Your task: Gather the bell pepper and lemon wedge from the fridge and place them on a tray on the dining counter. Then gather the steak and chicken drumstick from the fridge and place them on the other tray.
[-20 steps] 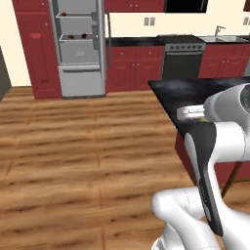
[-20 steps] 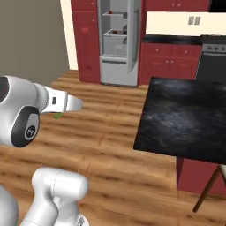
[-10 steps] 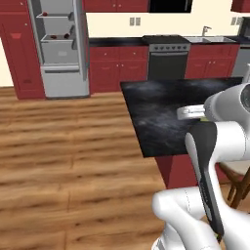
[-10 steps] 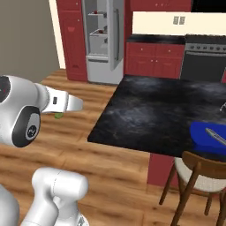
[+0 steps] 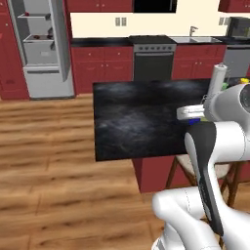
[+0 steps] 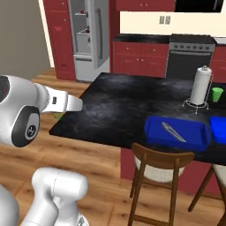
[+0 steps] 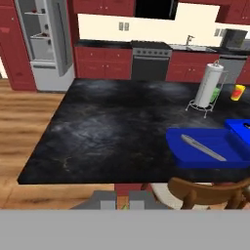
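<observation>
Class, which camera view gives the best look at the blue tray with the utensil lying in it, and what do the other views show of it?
The hand view: the blue tray shows from above, most of its rim visible, the utensil lying diagonally inside. The right base view shows the tray whole, but at a flatter angle. In the left base view, the robot's arm covers that part of the counter.

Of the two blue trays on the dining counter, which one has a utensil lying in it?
The blue tray nearer the counter's middle, beside the paper towel roll: a grey utensil lies inside. The other tray, at the picture's edge, is cut off.

Blue tray (image 6: 176,130) on black dining counter (image 6: 114,106), paper towel roll (image 6: 200,85) behind, open fridge (image 6: 86,37) beyond
</observation>
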